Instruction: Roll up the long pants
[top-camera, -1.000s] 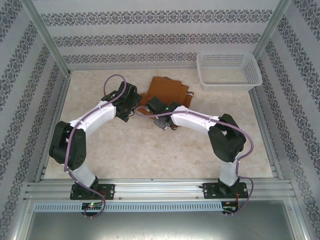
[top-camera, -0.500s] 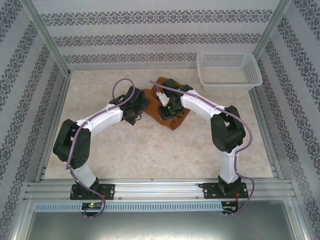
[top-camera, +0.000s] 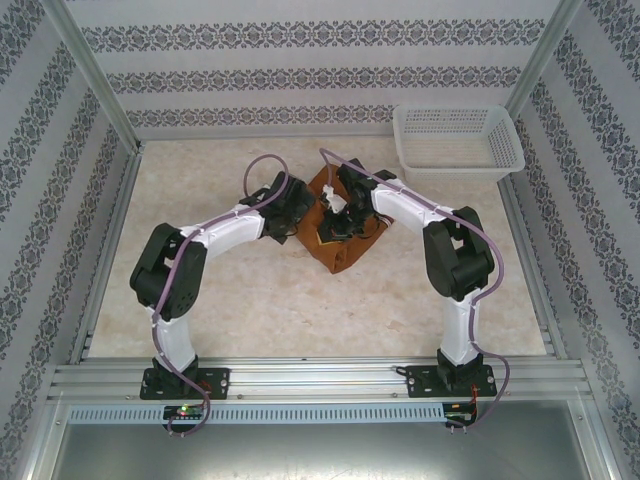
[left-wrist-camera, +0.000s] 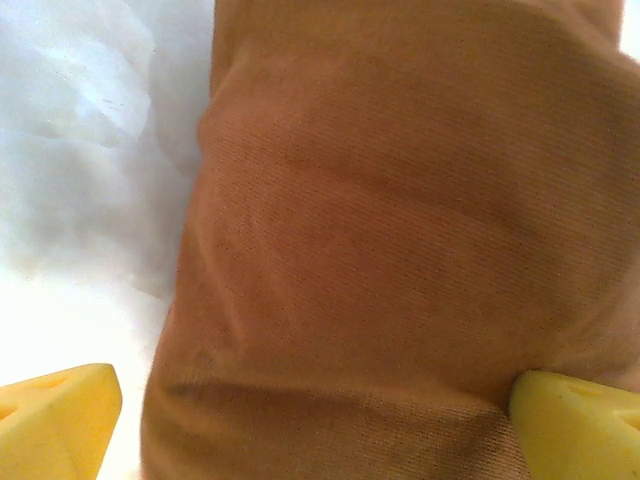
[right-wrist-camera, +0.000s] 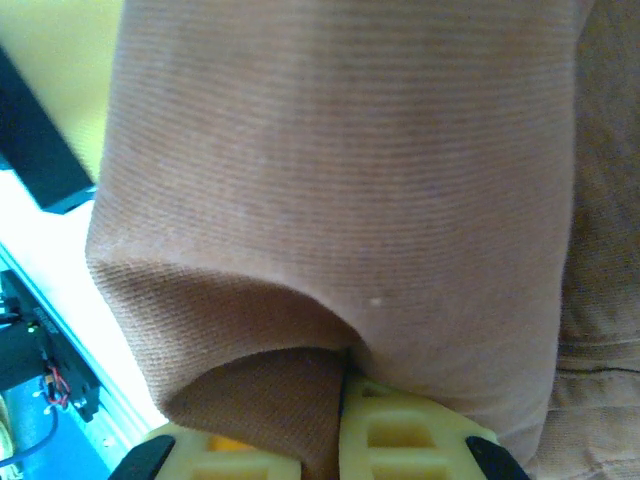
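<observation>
Top external view: a pale, marbled surface (top-camera: 250, 300) fills the cell, closed in by patterned walls. The left arm (top-camera: 215, 235) and the right arm (top-camera: 440, 240) both reach from the near rail toward the far middle of the surface, and their wrists meet there. A white mesh basket (top-camera: 458, 140) sits in the far right corner, apart from the arms.

The long pants (top-camera: 340, 258) lie bunched in a rust-brown heap at the far middle of the surface, between the two wrists and to the left of the basket. A point of the fabric sticks out toward the near side.

Right wrist view: the right gripper (right-wrist-camera: 340, 425) is clamped on a fold of the long pants. The cloth is pinched between its yellow fingers (right-wrist-camera: 400, 440), and a rounded bulge of fabric rises just beyond them.

Left wrist view: the left gripper (left-wrist-camera: 320, 430) stands wide. One yellow finger (left-wrist-camera: 60, 415) is over bare surface, and the other is against the fabric's edge. The cloth lies between them, ungripped.
</observation>
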